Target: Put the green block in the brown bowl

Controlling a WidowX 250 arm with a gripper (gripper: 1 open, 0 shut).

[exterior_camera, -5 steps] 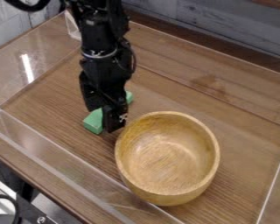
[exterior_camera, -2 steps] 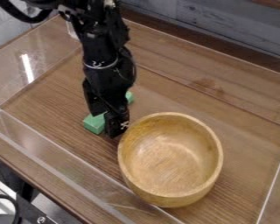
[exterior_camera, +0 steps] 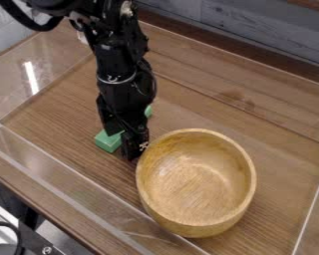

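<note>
The green block (exterior_camera: 111, 140) lies flat on the wooden table (exterior_camera: 242, 100), just left of the brown bowl (exterior_camera: 195, 181). Only its left end and a small green edge behind the fingers show. My black gripper (exterior_camera: 124, 139) points straight down over the block, its open jaws low around it, the fingers (exterior_camera: 133, 142) reaching almost to the tabletop. The bowl is a large round light wood bowl, empty, standing at the front right with its rim close to my fingers.
Clear plastic walls (exterior_camera: 69, 199) edge the table along the front and left side. A grey surface (exterior_camera: 275, 35) runs behind the table at the back right.
The gripper has sunk slightly lower onto the green block and stayed open. The bowl appears a little nearer the front right than before.
</note>
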